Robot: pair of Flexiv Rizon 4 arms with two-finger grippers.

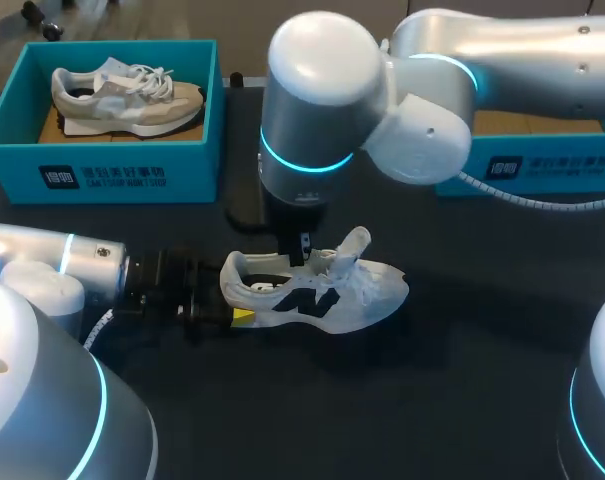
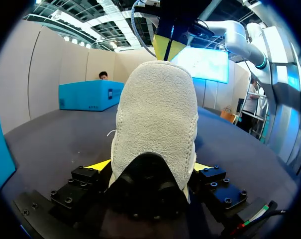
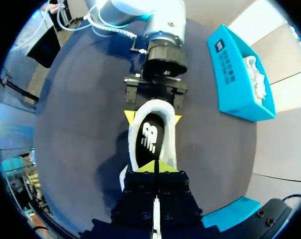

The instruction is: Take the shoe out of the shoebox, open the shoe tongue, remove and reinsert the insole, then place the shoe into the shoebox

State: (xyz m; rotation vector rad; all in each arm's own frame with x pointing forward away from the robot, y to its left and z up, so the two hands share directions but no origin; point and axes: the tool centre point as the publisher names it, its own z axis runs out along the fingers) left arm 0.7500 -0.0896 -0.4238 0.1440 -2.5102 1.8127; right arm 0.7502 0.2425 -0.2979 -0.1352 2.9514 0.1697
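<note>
The left hand (image 1: 237,305) steadied the shoe (image 1: 327,295) for access to the insole (image 3: 150,137).
It gripped the heel from both sides, keeping the shoe upright on the tabletop (image 1: 432,400), probably so that it would not slide. The right hand (image 1: 302,248) hung just above the shoe opening; it was closed. The shoebox (image 1: 102,165) stood well beyond both hands.

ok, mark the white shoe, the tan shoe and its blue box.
white shoe (image 1: 370,300), head view, side of the forefoot.
tan shoe (image 1: 132,106), head view, middle of its side.
blue box (image 1: 194,170), head view, bare front wall.
</note>
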